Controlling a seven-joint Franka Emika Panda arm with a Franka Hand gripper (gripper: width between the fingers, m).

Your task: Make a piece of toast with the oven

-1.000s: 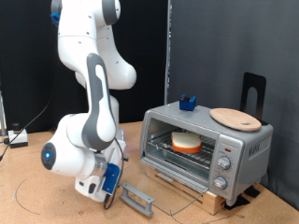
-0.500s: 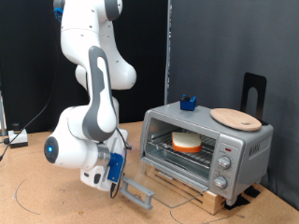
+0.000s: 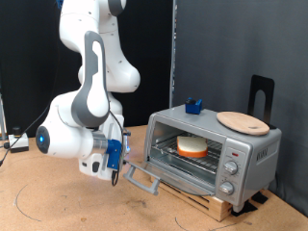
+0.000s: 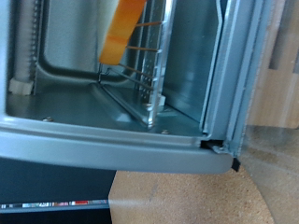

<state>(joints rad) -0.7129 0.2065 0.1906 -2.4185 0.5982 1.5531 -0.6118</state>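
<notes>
Holding the oven door (image 3: 141,179) partway up by its handle, the gripper (image 3: 117,171) sits left of the oven (image 3: 214,149); whether its jaws are apart, I cannot tell. Inside, the piece of toast (image 3: 190,146) rests on the wire rack (image 3: 197,160).

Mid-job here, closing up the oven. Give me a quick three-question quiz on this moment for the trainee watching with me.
1. True or false: the toast lies on the rack inside the oven.
2. What sits on the oven's top at the exterior view's right?
A. a wooden board
B. a kettle
C. a pan
3. Fill in: the gripper is at the edge of the oven's ____.

Key
1. True.
2. A, the board; a small blue object sits further left.
3. Door, partly raised off the table.
</notes>
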